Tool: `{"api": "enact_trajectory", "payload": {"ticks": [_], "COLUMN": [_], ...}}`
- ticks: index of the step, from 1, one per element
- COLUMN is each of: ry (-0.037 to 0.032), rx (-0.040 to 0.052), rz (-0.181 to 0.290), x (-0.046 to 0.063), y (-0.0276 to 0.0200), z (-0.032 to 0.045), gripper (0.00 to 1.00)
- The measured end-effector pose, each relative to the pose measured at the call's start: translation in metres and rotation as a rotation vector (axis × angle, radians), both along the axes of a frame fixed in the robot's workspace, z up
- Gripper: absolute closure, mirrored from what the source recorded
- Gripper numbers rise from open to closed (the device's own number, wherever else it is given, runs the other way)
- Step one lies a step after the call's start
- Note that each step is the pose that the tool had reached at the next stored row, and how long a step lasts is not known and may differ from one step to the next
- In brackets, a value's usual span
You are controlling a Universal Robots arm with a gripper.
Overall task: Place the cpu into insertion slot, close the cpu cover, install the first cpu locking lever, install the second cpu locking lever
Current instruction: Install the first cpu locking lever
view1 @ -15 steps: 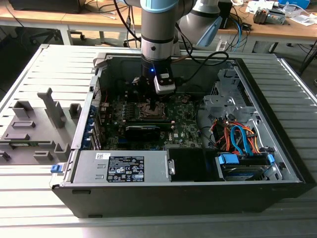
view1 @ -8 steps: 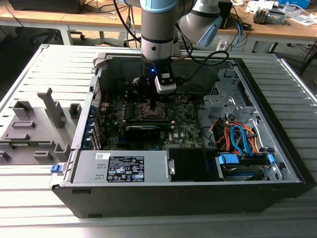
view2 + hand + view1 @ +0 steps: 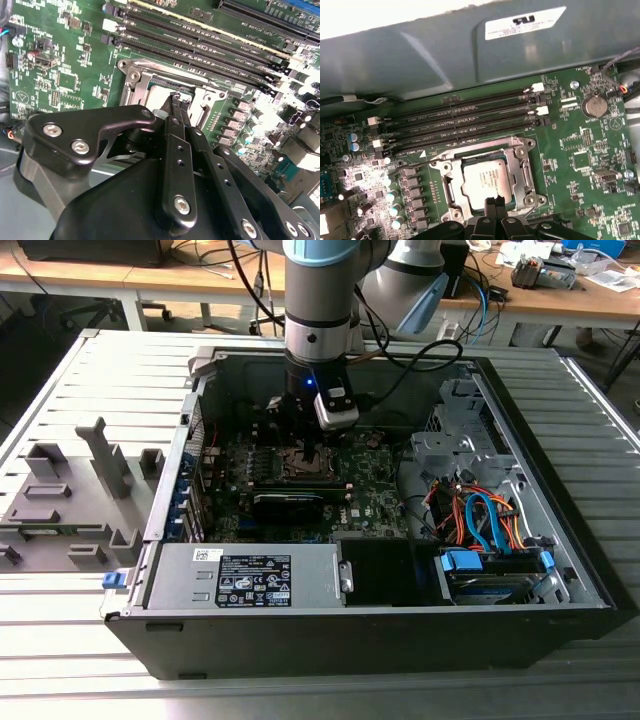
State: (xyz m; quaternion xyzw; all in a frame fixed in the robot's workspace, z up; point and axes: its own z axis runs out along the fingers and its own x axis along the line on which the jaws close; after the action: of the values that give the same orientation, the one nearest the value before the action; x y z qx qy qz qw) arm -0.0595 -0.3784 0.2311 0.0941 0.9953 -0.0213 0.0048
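Lever stage, going by these. Can see, in the first wrist view, the cpu (image 3: 487, 181) sitting in the insertion slot (image 3: 453, 186) with the cpu cover (image 3: 524, 174) folded down around it. Find it just up and left of centre in the exterior view. Got the gripper (image 3: 494, 202) pinched shut on nothing visible, tips right at the cover's edge. Hard to tell how the locking levers sit. Probably calls for gently hooking a thin lever under its catch.

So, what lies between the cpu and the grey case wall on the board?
In the first wrist view, long black card slots lie side by side on the green board between the cpu and the grey case wall.
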Motion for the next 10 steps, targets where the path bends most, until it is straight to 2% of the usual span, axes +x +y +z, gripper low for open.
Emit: {"api": "enact_trajectory", "payload": {"ticks": [2, 10], "ry": [-0.0003, 0.0], "rx": [0.0048, 0.0049], "rz": [0.02, 0.092], "x": [0.0001, 0.0001], "y": [0.0001, 0.0], "z": [-0.0001, -0.0001], "gripper": [0.89, 0.89]}}
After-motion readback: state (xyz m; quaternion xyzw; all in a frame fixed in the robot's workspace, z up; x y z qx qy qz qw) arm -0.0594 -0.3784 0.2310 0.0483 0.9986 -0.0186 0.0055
